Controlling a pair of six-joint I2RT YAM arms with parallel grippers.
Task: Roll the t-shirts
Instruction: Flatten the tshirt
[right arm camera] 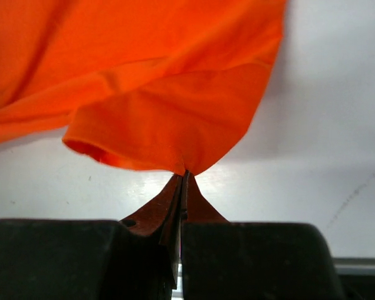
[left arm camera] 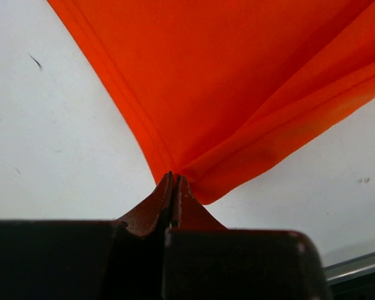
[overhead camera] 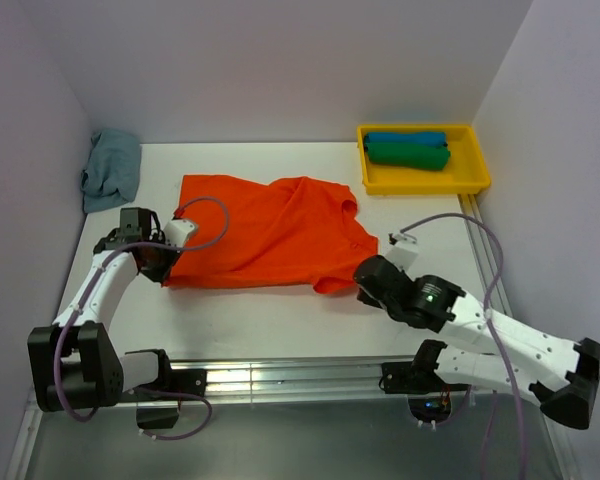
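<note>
The orange-red t-shirt (overhead camera: 270, 232) lies spread on the white table, somewhat rumpled at its right side. My left gripper (overhead camera: 164, 268) is shut on the shirt's near left corner (left arm camera: 175, 169), the cloth fanning out from the pinched fingertips. At the near right my right gripper (overhead camera: 358, 285) is shut on the edge of the shirt's sleeve (right arm camera: 175, 131), whose open hem sags to the left. A rolled blue t-shirt (overhead camera: 406, 138) and a rolled green t-shirt (overhead camera: 408, 155) lie in the yellow tray.
The yellow tray (overhead camera: 475, 178) stands at the back right corner. A crumpled grey-blue cloth (overhead camera: 112, 168) lies at the back left against the wall. White walls close in the table on three sides; a metal rail (overhead camera: 290, 378) runs along the near edge.
</note>
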